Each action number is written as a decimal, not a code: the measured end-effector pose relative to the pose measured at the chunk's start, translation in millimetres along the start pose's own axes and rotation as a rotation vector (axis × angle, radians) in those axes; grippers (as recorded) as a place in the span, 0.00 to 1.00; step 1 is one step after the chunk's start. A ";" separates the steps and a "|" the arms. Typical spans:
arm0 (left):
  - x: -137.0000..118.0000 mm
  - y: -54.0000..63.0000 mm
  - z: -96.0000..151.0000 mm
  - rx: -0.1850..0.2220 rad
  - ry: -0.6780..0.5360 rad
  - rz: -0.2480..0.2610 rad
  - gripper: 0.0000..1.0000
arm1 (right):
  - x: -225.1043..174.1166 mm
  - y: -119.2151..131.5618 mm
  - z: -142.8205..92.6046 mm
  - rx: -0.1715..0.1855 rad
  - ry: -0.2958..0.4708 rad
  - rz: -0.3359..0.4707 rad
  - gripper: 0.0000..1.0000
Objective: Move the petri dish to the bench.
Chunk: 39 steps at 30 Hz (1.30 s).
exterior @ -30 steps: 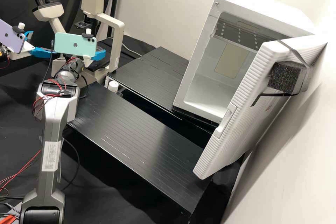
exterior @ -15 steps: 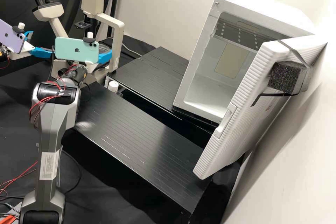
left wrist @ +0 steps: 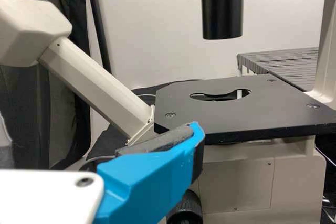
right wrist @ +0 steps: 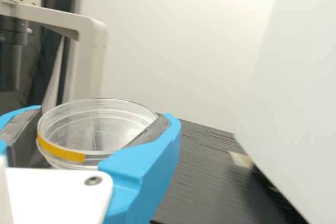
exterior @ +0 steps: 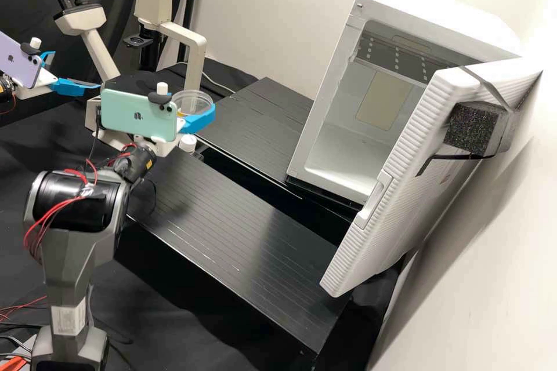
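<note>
Two-armed robot in dark grey, black, white and bright blue.
The right arm (exterior: 81, 266) has angular grey housings, a black cylindrical joint (exterior: 72, 203), looping red wires (exterior: 39, 229), a white label (exterior: 68, 319) and a small yellow sticker (exterior: 149, 163). The right gripper (exterior: 195, 102) and left gripper (exterior: 76, 71) have bright blue fingers (right wrist: 142, 177) with dark grey pads (right wrist: 152, 132) and a white bracket (right wrist: 47, 192) with a round screw (right wrist: 93, 181). The right carries a mint-green phone (exterior: 139, 116), the left a lavender phone (exterior: 20, 64), each under a black clamp (exterior: 161, 99) with a white knob (exterior: 162, 88).
</note>
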<state>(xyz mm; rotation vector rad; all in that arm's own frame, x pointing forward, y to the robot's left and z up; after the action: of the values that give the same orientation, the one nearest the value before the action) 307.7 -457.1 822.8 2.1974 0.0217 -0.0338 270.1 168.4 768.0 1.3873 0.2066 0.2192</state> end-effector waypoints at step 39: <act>0.0 0.0 0.0 0.000 0.000 0.000 1.00 | -77.8 -3.2 108.1 -0.110 -0.383 0.033 1.00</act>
<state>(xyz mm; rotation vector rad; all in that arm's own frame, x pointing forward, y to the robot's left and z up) 307.7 -457.1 822.8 2.1974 0.0217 -0.0338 224.8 44.2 784.5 1.2965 -0.1445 -0.0106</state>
